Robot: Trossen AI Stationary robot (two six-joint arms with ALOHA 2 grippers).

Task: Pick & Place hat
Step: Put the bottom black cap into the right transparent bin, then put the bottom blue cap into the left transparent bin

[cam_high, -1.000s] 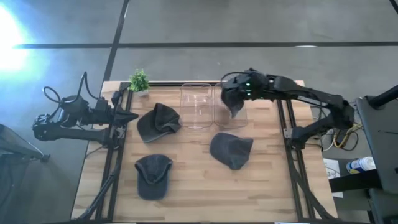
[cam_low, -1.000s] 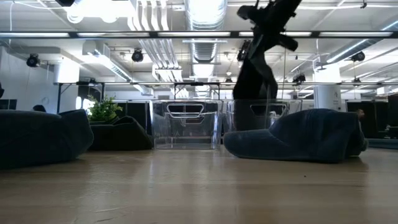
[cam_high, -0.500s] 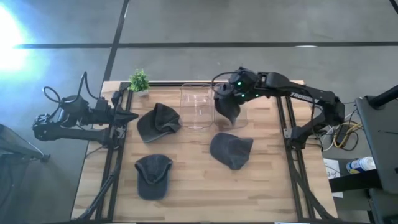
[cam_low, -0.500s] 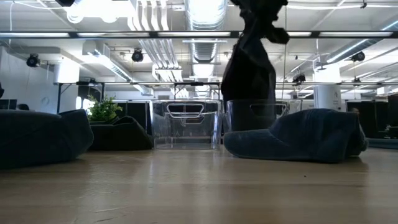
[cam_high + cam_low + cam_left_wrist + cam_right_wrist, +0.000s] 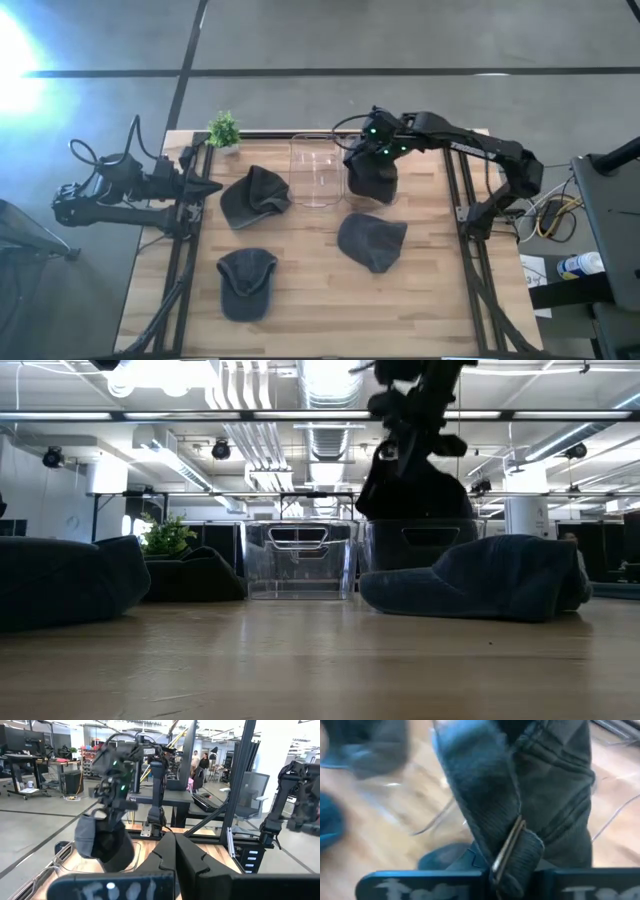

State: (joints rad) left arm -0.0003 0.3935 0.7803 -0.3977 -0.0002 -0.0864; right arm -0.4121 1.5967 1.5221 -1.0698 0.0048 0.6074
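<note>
My right gripper point(image 5: 375, 148) is shut on a dark grey hat point(image 5: 372, 182), which hangs over the right clear bin point(image 5: 388, 196). In the low view the hat point(image 5: 412, 488) spreads out at the rim of that bin point(image 5: 415, 550). The right wrist view shows the hat's back strap and buckle point(image 5: 512, 845) up close. A second clear bin point(image 5: 315, 170) stands just to the left. My left gripper point(image 5: 205, 187) waits, shut, at the table's left edge. My right gripper holds the hat from above, fingers pointing down, somewhere near its back strap point(image 5: 520, 855). The cloth hides the fingertips. The hat hangs below the fingers with its lower part at the right bin's rim point(image 5: 415, 520). Whether it rests inside I cannot tell.
Three more dark hats lie on the wooden table: one left of the bins point(image 5: 255, 195), one toward the near left point(image 5: 247, 283), one near the middle point(image 5: 372, 240). A small potted plant point(image 5: 224, 128) stands at the far left corner.
My right gripper has moved toward the table's left and down, staying shut on the hat. The hat has come down from hanging narrow over the right bin, and its lower part now spreads wide at the bin's rim.
</note>
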